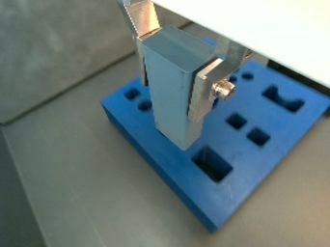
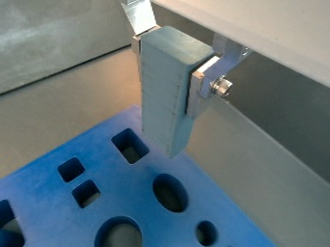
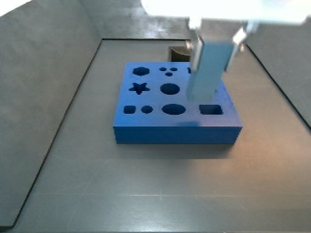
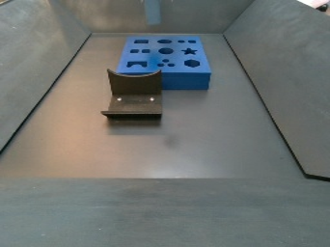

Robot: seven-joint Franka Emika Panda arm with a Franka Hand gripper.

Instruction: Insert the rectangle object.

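Note:
The rectangle object [image 1: 168, 92] is a pale sky-blue bar held upright between my gripper's [image 1: 175, 63] fingers, which are shut on its upper part. It also shows in a wrist view [image 2: 165, 92] and in a side view [image 3: 209, 68]. My gripper [image 3: 216, 32] hangs over the dark-blue board [image 3: 170, 135] with shaped holes. The bar's lower end is over the board's right side, just behind the rectangular hole [image 3: 212, 108]. It does not touch the board. The board also shows in both wrist views [image 1: 123, 106] [image 2: 123, 188].
The fixture [image 4: 133, 96] stands on the floor in front of the board [image 4: 180, 79] in a side view. It shows as a dark shape behind the board in a side view [image 3: 180, 53]. Sloping grey walls [image 4: 39, 96] enclose the floor.

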